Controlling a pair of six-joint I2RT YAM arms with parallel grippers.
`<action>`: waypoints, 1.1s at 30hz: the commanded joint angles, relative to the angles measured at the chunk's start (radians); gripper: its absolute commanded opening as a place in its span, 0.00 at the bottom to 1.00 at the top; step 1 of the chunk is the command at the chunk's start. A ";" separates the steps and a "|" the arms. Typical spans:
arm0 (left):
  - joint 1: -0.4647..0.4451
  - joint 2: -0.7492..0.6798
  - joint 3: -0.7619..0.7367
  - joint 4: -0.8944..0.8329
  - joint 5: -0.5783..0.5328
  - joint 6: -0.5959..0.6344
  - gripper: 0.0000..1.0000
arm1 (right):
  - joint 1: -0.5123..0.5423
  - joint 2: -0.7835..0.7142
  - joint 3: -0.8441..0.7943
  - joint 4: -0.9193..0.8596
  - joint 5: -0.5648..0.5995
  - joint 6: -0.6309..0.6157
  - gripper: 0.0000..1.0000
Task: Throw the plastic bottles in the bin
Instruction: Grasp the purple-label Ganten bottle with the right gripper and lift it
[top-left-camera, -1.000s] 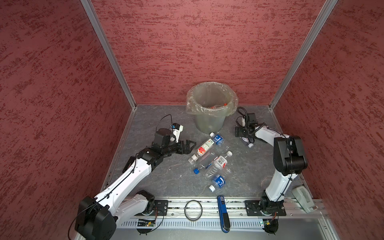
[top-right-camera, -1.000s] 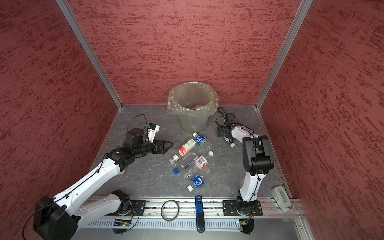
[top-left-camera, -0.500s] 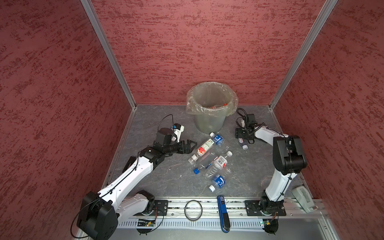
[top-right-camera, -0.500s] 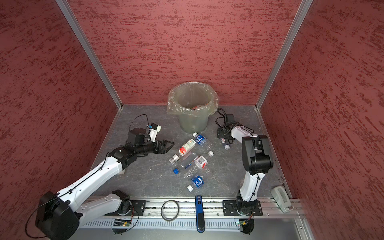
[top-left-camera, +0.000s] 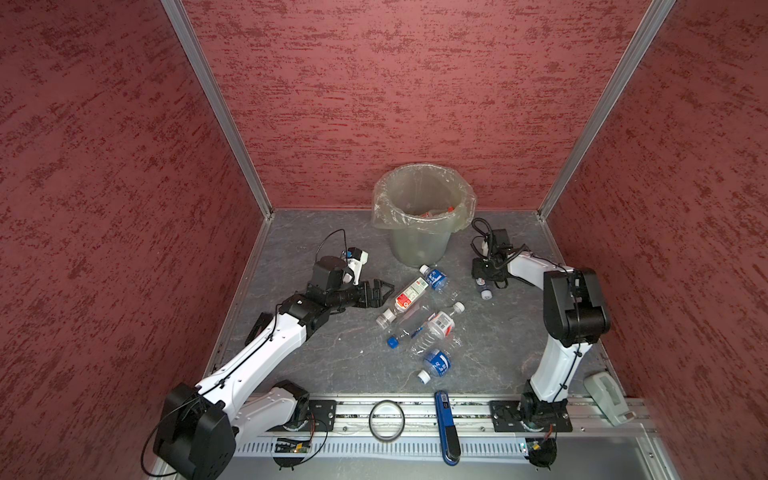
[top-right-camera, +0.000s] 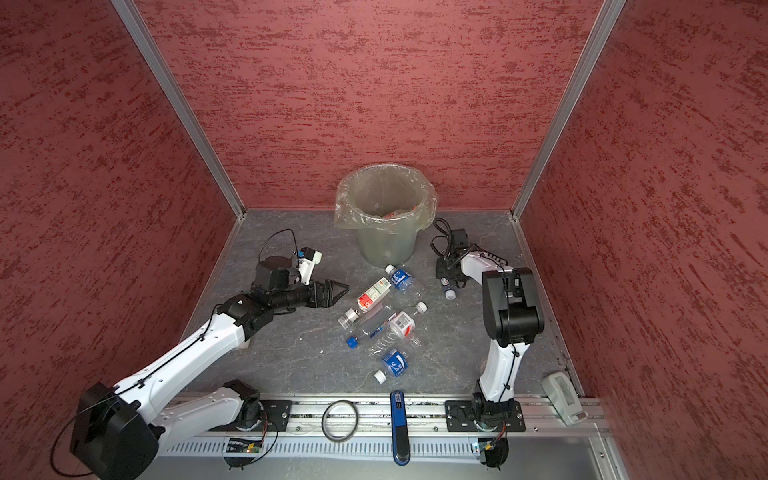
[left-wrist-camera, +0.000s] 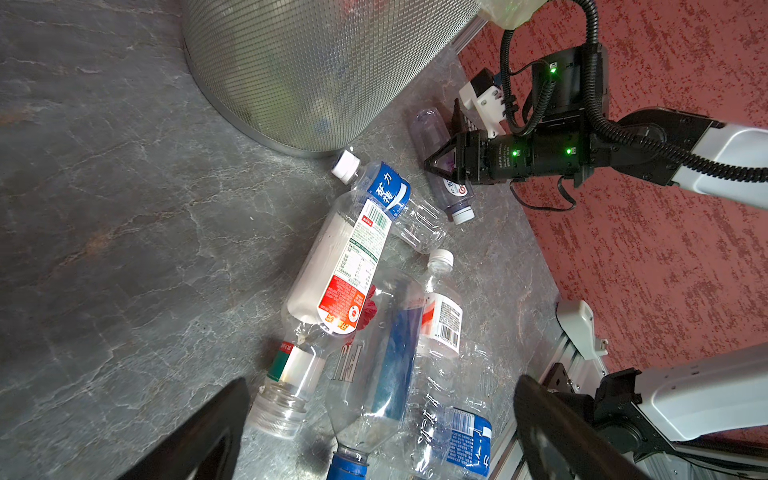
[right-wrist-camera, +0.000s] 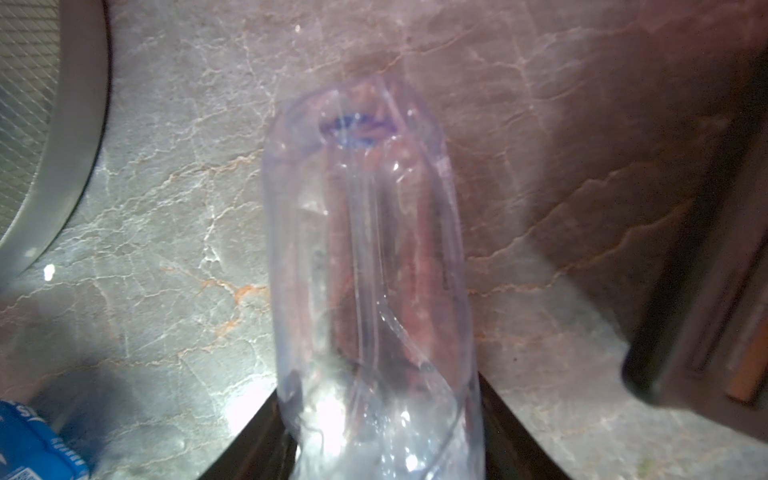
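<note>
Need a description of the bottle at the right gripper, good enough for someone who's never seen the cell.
Start at the bag-lined bin by the back wall. Just right of its base in a top view, the right gripper straddles a small clear bottle. Unlike the heaped bottles mid-table, it lies alone.

Right wrist view: clear bottle (right-wrist-camera: 365, 270), soft-focus, near end past the frame edge; right gripper (right-wrist-camera: 382, 440) shows only two dark finger wedges flanking it, contact not readable. Dark blurred object (right-wrist-camera: 702, 291) at one side, unidentifiable. Blue-label bottle (right-wrist-camera: 29, 449) and bin (right-wrist-camera: 75, 145), slivers only. Left wrist view: left gripper (left-wrist-camera: 382, 380), fingers (left-wrist-camera: 199, 436) cut by the frame edge; blue-capped bottle (left-wrist-camera: 374, 374), cap partly cropped; bin rim out of frame. Both top views: right gripper hidden under its own wrist (top-left-camera: 490, 266); bin contents (top-left-camera: 432, 212) too small to count
</note>
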 joint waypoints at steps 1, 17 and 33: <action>0.001 0.011 -0.020 0.021 0.005 -0.005 0.99 | 0.006 -0.013 0.017 -0.007 0.011 0.010 0.58; -0.009 0.013 -0.039 0.016 -0.008 -0.007 0.99 | 0.016 -0.128 -0.037 0.015 0.040 0.051 0.51; -0.023 0.030 -0.026 0.017 -0.018 -0.004 0.99 | 0.070 -0.420 -0.170 0.009 0.109 0.123 0.43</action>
